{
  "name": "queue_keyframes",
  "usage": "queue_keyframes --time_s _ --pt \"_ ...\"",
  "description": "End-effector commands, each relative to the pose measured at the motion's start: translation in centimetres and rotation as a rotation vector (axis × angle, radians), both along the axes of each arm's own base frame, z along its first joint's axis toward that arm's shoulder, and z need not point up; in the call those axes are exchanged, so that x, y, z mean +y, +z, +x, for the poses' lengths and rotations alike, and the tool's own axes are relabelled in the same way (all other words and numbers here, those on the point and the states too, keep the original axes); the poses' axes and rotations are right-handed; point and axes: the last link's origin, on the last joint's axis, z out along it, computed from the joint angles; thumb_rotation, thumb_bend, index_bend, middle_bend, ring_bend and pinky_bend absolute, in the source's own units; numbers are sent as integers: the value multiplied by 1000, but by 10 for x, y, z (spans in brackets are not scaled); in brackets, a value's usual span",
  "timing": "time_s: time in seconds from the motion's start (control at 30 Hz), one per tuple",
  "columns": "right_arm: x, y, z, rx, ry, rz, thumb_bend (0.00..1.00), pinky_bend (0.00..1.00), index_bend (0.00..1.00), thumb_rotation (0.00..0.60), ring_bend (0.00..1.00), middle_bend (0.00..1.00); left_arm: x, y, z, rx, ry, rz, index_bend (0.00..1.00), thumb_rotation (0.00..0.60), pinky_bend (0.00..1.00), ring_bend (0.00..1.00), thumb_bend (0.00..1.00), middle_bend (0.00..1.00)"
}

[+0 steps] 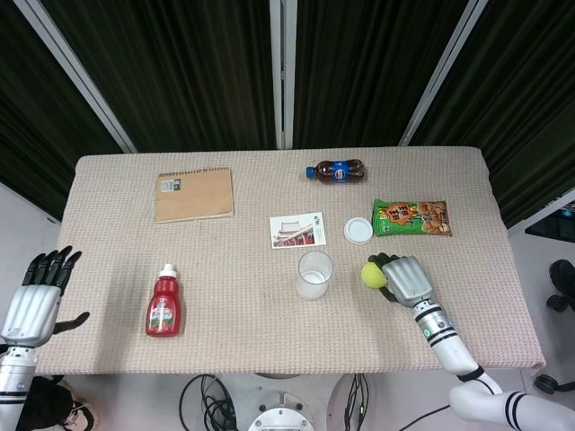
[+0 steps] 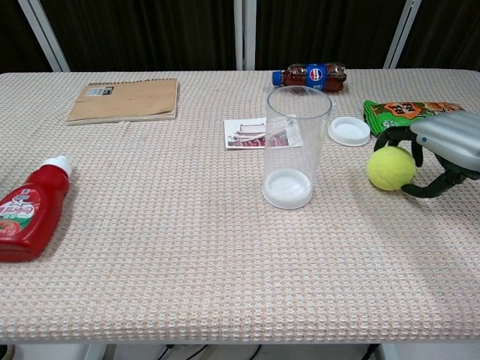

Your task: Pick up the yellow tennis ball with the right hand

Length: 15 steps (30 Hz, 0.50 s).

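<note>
The yellow tennis ball (image 1: 373,274) (image 2: 391,167) rests on the table cloth, right of the clear cup. My right hand (image 1: 406,280) (image 2: 439,150) is against the ball's right side. Its fingers (image 2: 396,136) curl over the ball's top and far side, and the thumb (image 2: 424,189) hooks in under its near side, so the hand grips the ball. My left hand (image 1: 34,303) hangs off the table's left front corner with fingers spread and nothing in it; it shows only in the head view.
An empty clear cup (image 2: 295,146) stands just left of the ball. A white lid (image 2: 349,130) and a green snack bag (image 2: 409,116) lie behind it. Further off lie a postcard (image 1: 296,230), cola bottle (image 1: 335,170), notebook (image 1: 194,193) and ketchup bottle (image 1: 164,303).
</note>
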Motion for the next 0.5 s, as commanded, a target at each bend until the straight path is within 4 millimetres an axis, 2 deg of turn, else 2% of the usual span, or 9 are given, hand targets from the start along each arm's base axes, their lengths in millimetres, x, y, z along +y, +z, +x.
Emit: queue_keyframes --time_s 0.03,0.13,0.3,0.4,0.5 --pt "-1 13 6 -31 28 -67 363 726 735 600 570 619 0 1 0 -1 -1 1 10 600 0 0 112 0" --pt "-2 36 22 -108 79 -146 365 726 740 600 571 620 0 1 0 -1 0 2 10 600 0 0 112 0" --pt "1 75 64 -245 195 -222 365 726 744 600 571 621 1 0 -1 0 0 2 10 600 0 0 112 0" --pt "5 86 89 -283 253 -214 365 726 746 600 571 621 1 0 -1 0 3 5 10 600 0 0 112 0" --pt "9 88 108 -276 280 -165 364 726 746 600 570 621 0 1 -2 1 8 7 11 600 0 0 112 0"
